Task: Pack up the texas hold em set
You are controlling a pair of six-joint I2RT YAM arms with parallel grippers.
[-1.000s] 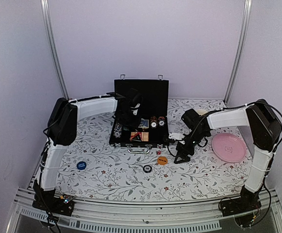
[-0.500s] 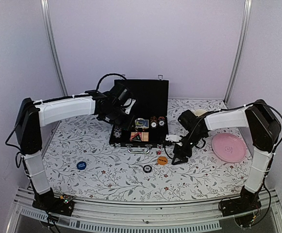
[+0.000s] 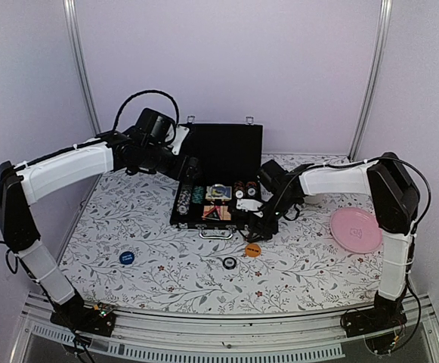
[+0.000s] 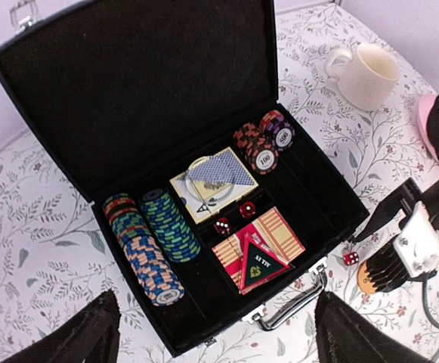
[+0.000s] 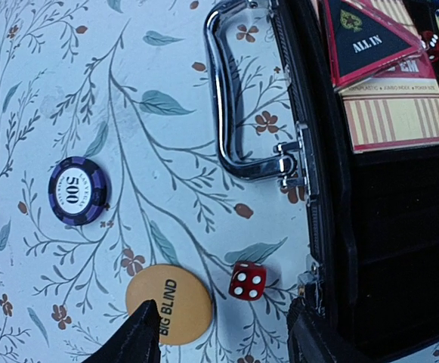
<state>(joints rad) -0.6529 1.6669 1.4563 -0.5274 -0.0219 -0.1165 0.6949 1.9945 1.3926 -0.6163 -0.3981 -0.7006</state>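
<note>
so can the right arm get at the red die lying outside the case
probably yes: the red die lies bare on the table just ahead of the right fingers, nothing over it. the case wall close beside it could make it tight

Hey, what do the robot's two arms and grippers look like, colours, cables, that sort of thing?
The left arm and right arm both have white-covered links with black joints, and black cables loop along them. The left gripper has dark fingers. The right gripper has a black body with a small white bracket and a ribbed black finger.
</note>
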